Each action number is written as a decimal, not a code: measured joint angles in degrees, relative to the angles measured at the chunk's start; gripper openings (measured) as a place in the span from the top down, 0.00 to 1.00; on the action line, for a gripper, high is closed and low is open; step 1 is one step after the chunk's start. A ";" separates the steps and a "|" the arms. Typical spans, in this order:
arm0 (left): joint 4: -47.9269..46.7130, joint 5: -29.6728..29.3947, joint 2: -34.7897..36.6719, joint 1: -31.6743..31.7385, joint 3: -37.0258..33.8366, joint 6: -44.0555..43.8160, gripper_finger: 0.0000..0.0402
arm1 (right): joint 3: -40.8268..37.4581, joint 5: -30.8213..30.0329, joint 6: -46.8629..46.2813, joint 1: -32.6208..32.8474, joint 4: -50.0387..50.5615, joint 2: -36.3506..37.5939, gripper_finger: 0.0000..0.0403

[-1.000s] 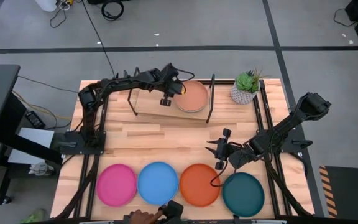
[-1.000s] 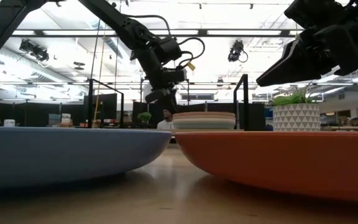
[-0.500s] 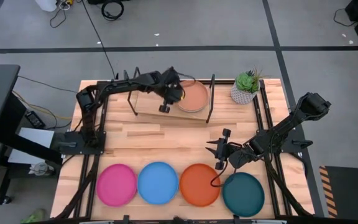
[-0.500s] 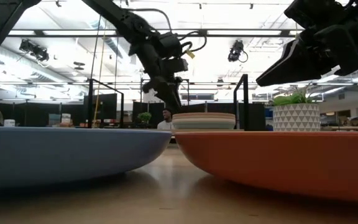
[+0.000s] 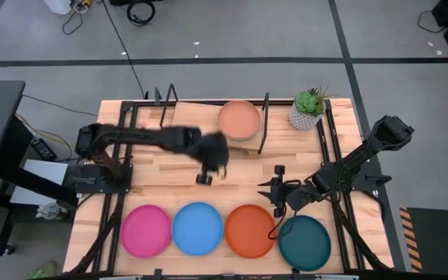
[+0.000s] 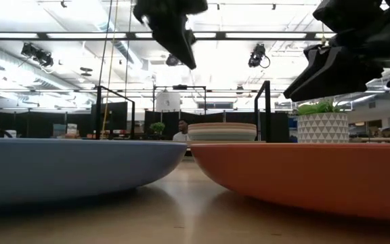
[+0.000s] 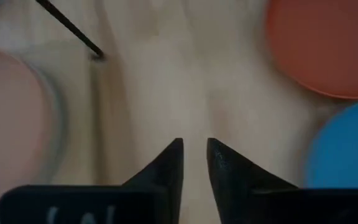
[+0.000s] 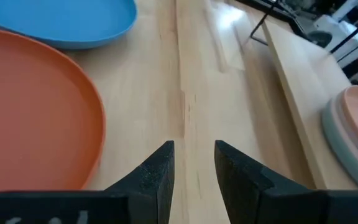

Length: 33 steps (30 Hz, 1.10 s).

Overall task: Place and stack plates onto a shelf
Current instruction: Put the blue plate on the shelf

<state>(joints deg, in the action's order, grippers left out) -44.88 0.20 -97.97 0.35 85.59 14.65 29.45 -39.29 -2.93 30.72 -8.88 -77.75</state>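
Note:
A stack of plates [image 5: 239,119], the cream-pink one on top, sits on the right part of the shelf [image 5: 189,128] at the table's far side. The magenta [image 5: 146,230], blue [image 5: 197,228], orange [image 5: 250,230] and dark teal [image 5: 305,243] plates lie in a row along the near edge. My left gripper [image 5: 211,167] hangs above the table's middle, between the shelf and the row; its fingers [image 7: 194,146] are a little apart and empty. My right gripper [image 5: 274,190] is above the table just beyond the orange and teal plates, a little open [image 8: 194,149] and empty.
A potted plant [image 5: 308,109] stands right of the shelf. Thin black rods [image 5: 264,124] rise from the shelf's ends. Bare wood [image 5: 169,183] lies between the shelf and the plate row. The arms' black frames run along the table's left and right sides.
My left gripper has drawn back from the stack on the shelf and swung fast toward the table's near edge, to above the table's middle, empty. The stack stays where it was.

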 joint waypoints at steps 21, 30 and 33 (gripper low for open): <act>0.69 -22.63 -6.04 -37.25 -0.06 -58.26 0.63 | 0.00 1.36 7.23 -0.30 -3.97 0.15 0.70; 8.58 -21.21 -13.72 -40.89 -0.06 -68.54 0.64 | 0.00 1.88 8.47 1.22 -6.54 0.13 0.70; 10.15 -20.94 -15.51 -41.68 -0.06 -69.59 0.64 | 0.00 1.89 8.51 1.95 -6.58 0.13 0.70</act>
<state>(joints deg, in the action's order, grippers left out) -34.73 -20.74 -113.48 -41.32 85.54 -54.94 29.45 -37.39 5.58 32.66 -15.46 -77.62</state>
